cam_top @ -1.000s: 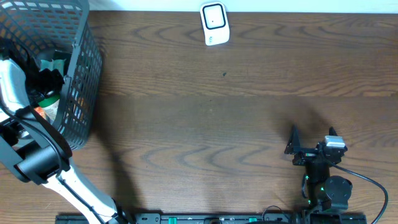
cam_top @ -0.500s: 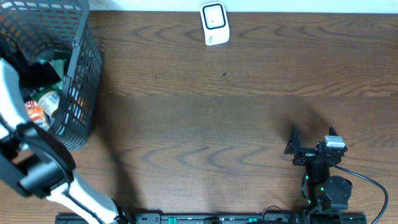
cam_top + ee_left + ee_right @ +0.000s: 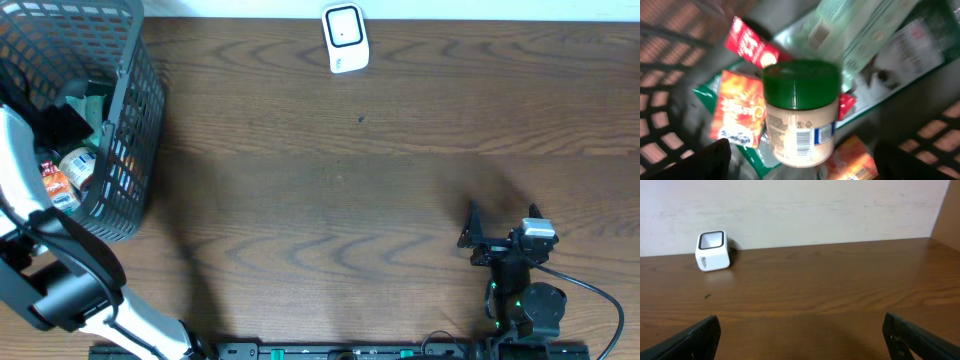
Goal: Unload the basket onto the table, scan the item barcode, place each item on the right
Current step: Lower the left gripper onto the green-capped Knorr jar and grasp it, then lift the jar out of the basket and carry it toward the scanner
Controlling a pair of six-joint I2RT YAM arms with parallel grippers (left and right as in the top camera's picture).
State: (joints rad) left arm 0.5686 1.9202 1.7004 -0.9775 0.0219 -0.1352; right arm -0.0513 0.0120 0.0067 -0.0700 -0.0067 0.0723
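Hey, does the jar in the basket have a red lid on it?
No, the jar seen from the left wrist camera is topped with a green lid.

Green-lidded jar (image 3: 799,120) on its side inside basket (image 3: 132,125)

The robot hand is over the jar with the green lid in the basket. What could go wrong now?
The jar lies on loose packets, so the open left end effector might pinch a packet, or the round jar might roll and slip. The basket walls are close, so lifting out could bump them. The scanner sits far across the table: a long carry.
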